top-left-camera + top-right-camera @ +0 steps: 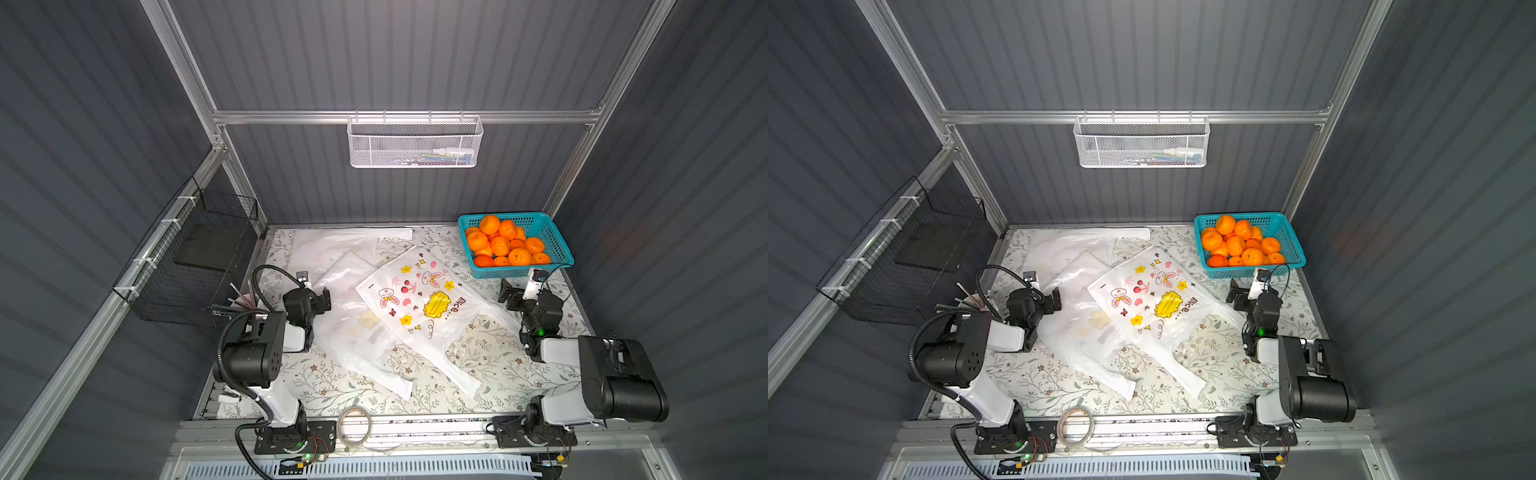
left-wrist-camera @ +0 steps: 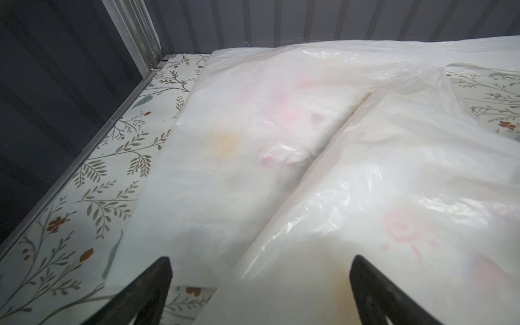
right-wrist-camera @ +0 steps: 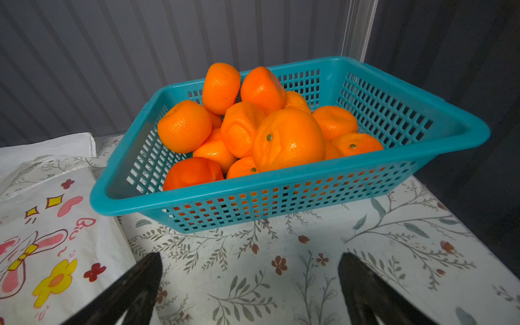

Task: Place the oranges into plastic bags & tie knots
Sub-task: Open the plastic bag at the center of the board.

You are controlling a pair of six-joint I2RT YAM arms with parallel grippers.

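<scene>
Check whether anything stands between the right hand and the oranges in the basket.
Only the near wall of the teal plastic lattice basket stands between the open right hand and the small round bright-orange mandarins. They heap above its rim, so reaching over it from above looks clear.

Robot lab booth: grey ribbed wall panels (image 1: 395,62), aluminium frame (image 1: 291,117), two robot arms (image 1: 249,357) bolted to a front rail (image 1: 415,428), white mesh basket (image 1: 415,145) and black wire basket (image 1: 195,266) hung up.
</scene>
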